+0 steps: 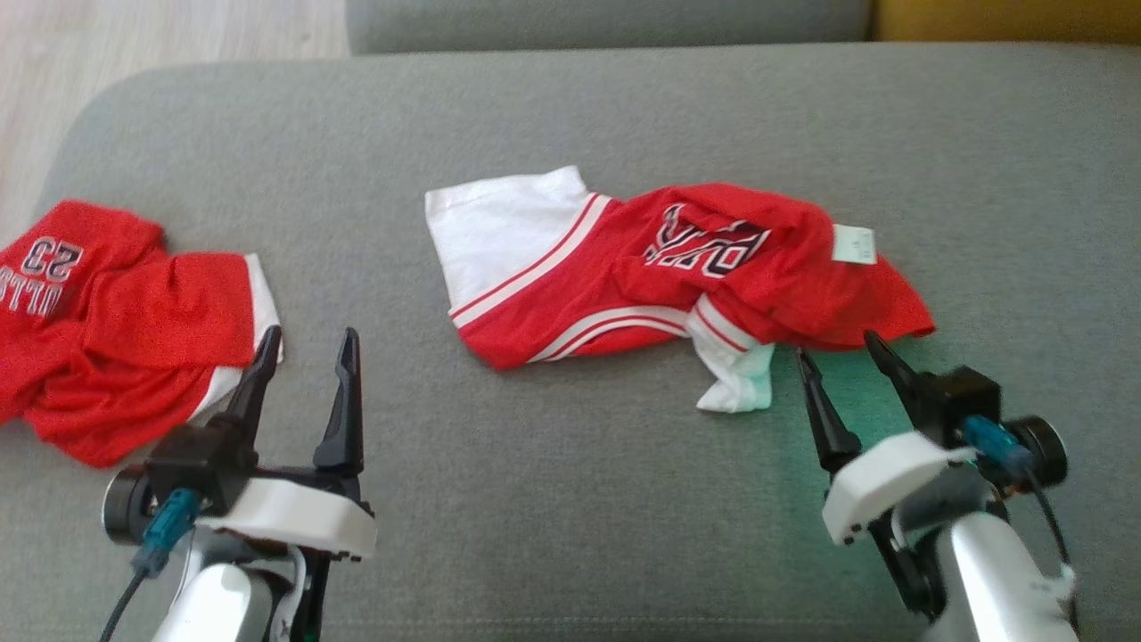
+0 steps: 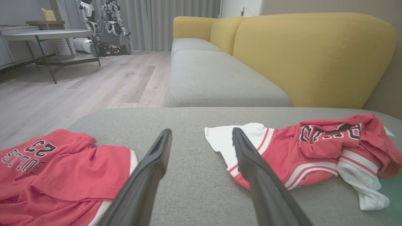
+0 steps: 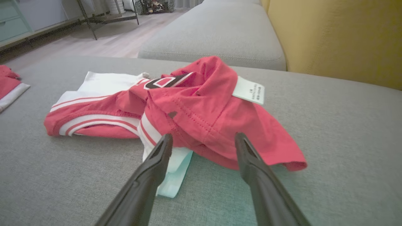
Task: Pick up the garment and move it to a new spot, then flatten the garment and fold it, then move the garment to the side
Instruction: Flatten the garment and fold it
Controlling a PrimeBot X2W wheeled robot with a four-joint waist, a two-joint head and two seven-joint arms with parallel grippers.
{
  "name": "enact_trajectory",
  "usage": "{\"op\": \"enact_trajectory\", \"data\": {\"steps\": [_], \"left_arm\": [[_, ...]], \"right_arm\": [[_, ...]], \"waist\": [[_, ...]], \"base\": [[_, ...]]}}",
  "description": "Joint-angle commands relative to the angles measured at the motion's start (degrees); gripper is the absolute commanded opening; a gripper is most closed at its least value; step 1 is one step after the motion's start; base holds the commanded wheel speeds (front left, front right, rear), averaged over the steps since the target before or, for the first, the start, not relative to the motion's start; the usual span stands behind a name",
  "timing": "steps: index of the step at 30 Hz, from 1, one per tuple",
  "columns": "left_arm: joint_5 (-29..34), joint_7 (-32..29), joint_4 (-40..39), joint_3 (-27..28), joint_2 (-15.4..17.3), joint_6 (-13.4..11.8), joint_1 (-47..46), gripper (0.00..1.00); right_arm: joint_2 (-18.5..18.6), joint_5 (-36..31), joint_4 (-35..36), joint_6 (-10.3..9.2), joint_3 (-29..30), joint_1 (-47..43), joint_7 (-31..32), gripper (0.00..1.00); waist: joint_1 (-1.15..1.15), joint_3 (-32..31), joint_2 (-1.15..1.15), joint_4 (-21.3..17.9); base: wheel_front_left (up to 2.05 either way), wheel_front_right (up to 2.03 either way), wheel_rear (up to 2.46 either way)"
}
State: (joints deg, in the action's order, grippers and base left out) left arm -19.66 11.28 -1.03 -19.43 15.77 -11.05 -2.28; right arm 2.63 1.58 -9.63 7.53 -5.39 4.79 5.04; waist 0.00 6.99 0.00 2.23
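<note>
grey woven cushion (image 1: 570,517) carries everything.

garment (image 1: 615,276): red jersey with white striped trim and a white panel, crumpled. it lies about mid-cushion, a little toward the right edge and well clear of the far edge. the white panel points toward the left edge. the red bulk is bunched toward the right, with dark lettering partly folded under. a white label (image 1: 853,242) sticks out at its far right end, and a white flap (image 1: 738,379) trails out on the near side.

right gripper (image 1: 836,346): jaws spread wide, nothing between them. the fingers point at the garment's near right hem, tips just beside the cloth. in the right wrist view the two fingers frame the red hem and the white flap. cannot tell whether they touch the cloth.

left gripper (image 1: 310,332): jaws wide, empty, over the near left part of the cushion, between the two pieces of clothing.

second jersey (image 1: 107,330): red, white "23" print, crumpled at the cushion's left edge, well apart from the garment. one left fingertip overlaps its white hem in the head view.

beyond the far edge are another grey seat (image 2: 213,75), a yellow backrest (image 2: 307,56) and a wooden floor (image 2: 78,84).
</note>
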Motion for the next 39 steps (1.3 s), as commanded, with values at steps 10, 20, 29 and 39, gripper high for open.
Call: {"op": "enact_trajectory", "data": {"steps": [10, 20, 29, 39], "left_arm": [[0.29, 2.36, 0.20, 2.43, -0.49, 0.44, -4.77, 1.00], [0.45, 3.23, 1.24, 3.03, -0.74, 0.77, -6.04, 1.00], [0.83, 3.52, 1.03, 3.03, -0.91, 1.24, -7.27, 1.00], [1.27, 3.62, 1.40, 2.42, -1.44, 1.93, -9.12, 1.00]], "right_arm": [[0.54, -6.19, -9.79, -0.04, 1.25, 9.14, -2.70, 0.00], [0.48, -5.78, -6.07, -0.04, 5.41, 11.40, -5.63, 0.00], [5.13, -6.44, -3.32, -0.04, 15.00, 17.98, -2.87, 0.00], [8.50, -7.35, -18.06, -0.04, 18.19, 26.48, -2.01, 0.46]], "waist": [[0.00, 4.13, 0.00, 3.12], [0.00, 5.32, 0.00, 1.80], [0.00, 6.75, 0.00, 1.34], [0.00, 8.77, 0.00, 3.12]], "base": [[0.00, 0.00, 0.00], [0.00, 0.00, 0.00], [0.00, 0.00, 0.00], [0.00, 0.00, 0.00]]}}
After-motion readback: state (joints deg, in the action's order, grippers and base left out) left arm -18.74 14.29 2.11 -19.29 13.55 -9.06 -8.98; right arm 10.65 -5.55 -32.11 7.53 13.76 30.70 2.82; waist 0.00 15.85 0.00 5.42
